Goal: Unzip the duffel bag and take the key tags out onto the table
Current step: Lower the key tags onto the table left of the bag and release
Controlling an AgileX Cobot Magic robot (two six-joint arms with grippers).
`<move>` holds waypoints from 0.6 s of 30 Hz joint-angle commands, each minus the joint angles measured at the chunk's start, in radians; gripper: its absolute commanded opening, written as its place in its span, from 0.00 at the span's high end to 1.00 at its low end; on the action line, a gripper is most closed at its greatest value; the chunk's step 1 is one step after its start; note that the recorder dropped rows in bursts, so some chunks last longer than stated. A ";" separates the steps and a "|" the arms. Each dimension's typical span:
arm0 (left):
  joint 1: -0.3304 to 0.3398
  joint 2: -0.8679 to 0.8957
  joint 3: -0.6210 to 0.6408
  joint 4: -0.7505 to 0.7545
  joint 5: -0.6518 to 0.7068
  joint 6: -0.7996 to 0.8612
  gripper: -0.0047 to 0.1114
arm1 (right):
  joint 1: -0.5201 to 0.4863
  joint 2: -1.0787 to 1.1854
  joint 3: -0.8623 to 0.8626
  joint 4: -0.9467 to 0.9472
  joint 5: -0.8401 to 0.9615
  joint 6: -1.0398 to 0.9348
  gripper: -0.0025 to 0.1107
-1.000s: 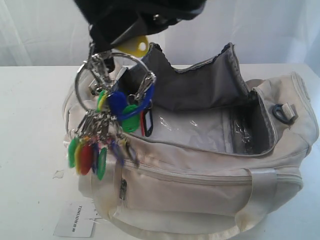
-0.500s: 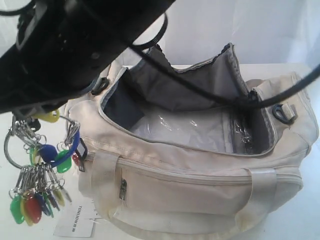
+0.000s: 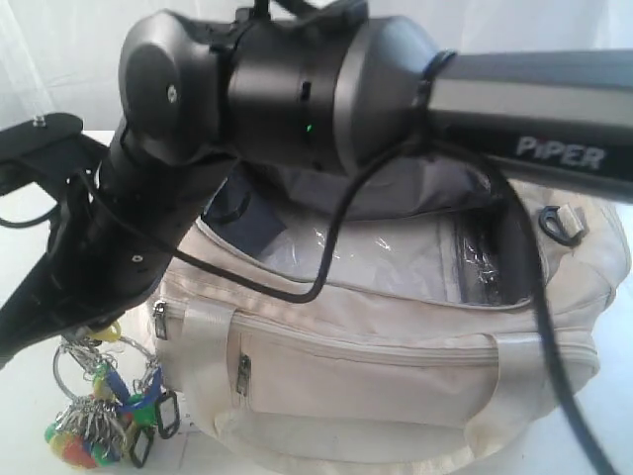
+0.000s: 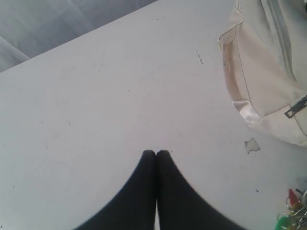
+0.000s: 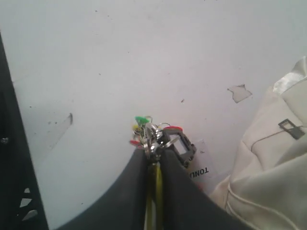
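Right wrist view: key tags (image 5: 152,134) between clenched fingers (image 5: 132,187) of right gripper (image 5: 153,153).

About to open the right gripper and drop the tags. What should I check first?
1. Right gripper shut on key tags: ok.
2. Tags out of the bag, beside it: ok.
3. Tags touching the table: cannot tell.
4. Left gripper shut, empty, apart from the tags: ok.
5. Drop spot free: not ok, a paper label lies right by the tags.
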 commanded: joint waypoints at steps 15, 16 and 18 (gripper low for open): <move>0.000 -0.006 0.007 -0.012 -0.018 -0.013 0.96 | -0.137 0.173 0.001 -0.268 -0.108 0.260 0.98; 0.000 -0.006 0.007 -0.015 -0.018 -0.013 0.96 | -0.144 0.173 0.001 -0.252 -0.103 0.260 0.98; 0.000 -0.006 0.007 -0.019 -0.020 -0.013 0.96 | -0.144 0.173 0.001 -0.220 -0.094 0.231 0.98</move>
